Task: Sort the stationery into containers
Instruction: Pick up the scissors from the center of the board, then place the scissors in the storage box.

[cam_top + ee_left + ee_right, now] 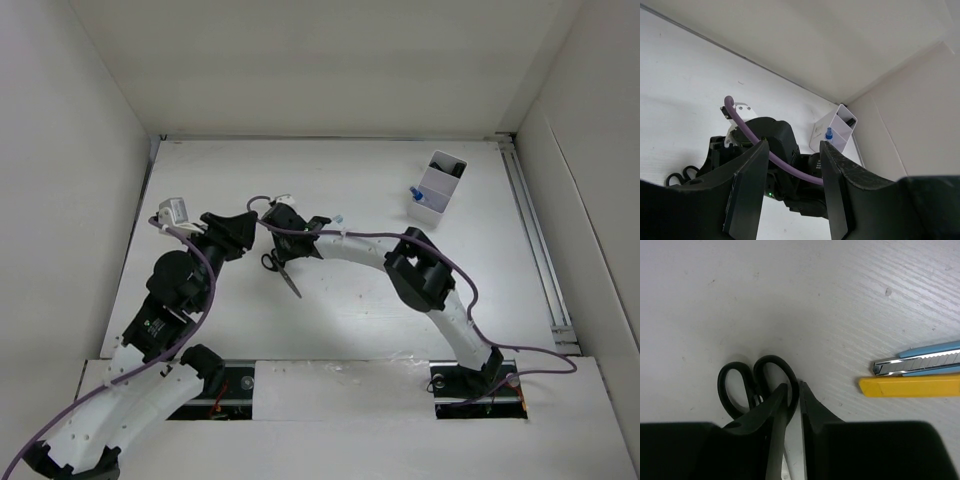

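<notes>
Black-handled scissors (754,387), 2 oval loops, lying flat.

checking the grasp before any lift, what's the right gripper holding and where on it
The right gripper pinches the black-handled scissors on the side of one finger loop.

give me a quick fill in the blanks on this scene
1. The right hand grips the scissors by a loop of their ___ handles.
2. The stick lying beside the silver-blue cutter is ___.
3. The bottle standing in the white tray has a ___ cap.
4. The left hand is open and holds ___.

Missing words: black; yellow; blue; nothing.
</notes>
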